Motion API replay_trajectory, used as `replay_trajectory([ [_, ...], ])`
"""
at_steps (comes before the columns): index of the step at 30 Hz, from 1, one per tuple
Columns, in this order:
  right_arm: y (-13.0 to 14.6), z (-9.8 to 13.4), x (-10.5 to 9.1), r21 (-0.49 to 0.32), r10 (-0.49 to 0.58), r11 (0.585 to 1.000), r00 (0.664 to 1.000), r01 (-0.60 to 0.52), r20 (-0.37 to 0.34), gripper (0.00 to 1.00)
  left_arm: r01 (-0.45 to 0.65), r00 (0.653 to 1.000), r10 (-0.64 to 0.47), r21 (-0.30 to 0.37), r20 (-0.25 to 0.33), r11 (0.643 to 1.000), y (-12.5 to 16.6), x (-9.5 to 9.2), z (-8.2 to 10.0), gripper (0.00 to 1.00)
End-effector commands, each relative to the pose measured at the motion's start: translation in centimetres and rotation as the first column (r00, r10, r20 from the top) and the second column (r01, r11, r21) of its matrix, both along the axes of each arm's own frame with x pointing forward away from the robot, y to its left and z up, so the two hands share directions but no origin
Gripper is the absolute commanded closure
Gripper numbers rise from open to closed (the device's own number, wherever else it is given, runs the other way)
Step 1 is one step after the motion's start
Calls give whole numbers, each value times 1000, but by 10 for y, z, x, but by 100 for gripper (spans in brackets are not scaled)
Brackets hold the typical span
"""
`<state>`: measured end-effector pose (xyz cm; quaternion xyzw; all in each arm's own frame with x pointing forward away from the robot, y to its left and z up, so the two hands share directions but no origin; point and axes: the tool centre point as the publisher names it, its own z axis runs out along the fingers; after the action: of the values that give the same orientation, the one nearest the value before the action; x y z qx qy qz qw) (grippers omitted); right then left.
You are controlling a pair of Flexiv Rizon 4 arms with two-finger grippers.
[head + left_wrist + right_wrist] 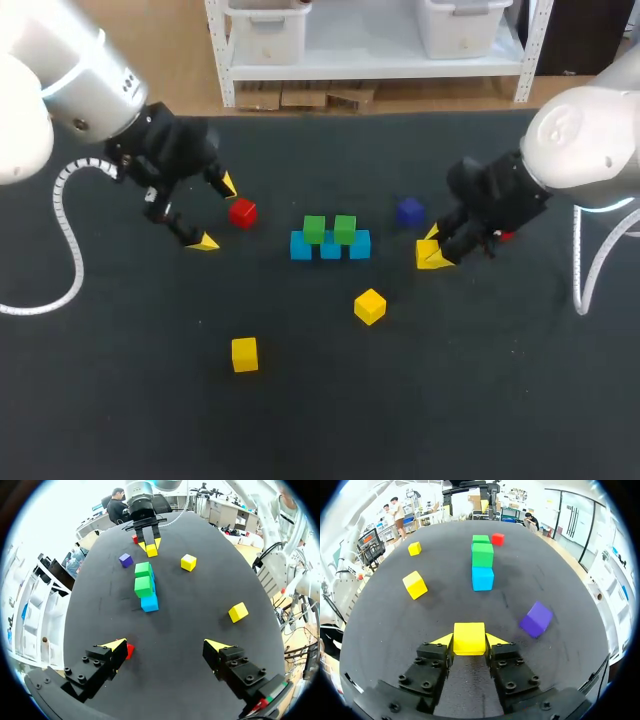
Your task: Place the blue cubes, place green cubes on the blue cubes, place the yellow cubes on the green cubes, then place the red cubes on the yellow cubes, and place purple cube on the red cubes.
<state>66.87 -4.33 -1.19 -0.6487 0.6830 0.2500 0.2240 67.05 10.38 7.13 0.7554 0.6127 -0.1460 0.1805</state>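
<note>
Jaws: our right gripper (434,250) clamped on 1 yellow cube (469,638), right of blue row (330,250); left gripper (166,643) wide open, near red cube (242,211). We judge yellow step in hand; next we lift, centre over 2 green cubes (314,229).

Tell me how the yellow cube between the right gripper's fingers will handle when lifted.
The yellow cube is probably rigid: its edges look crisp in the right gripper. Its flat faces suggest it will not roll. It looks small beside the fingers, so it is likely light.
</note>
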Motion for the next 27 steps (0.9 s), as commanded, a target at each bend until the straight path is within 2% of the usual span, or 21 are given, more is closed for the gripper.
replay_trajectory([
  [1,-2,11,-2,-6,0,1000,1000,0,4,100,3,1000,-3,-3,0,1000,1,1,-1,0],
  [6,-4,37,0,-23,-20,1000,1000,21,11,100,3,1000,-3,-3,0,1000,1,1,-1,0],
  [9,-1,57,2,-19,-78,997,997,78,-5,100,3,1000,-3,-3,0,1000,1,1,-1,0],
  [16,24,95,11,-9,-133,991,991,134,28,100,3,1000,-3,-3,0,1000,1,1,-1,0],
  [23,54,111,19,-3,-135,991,990,136,46,100,3,1000,-3,-3,0,1000,1,1,-1,0],
  [27,72,113,21,-3,-117,993,992,118,48,100,3,1000,-3,-3,0,1000,1,1,-1,0],
])
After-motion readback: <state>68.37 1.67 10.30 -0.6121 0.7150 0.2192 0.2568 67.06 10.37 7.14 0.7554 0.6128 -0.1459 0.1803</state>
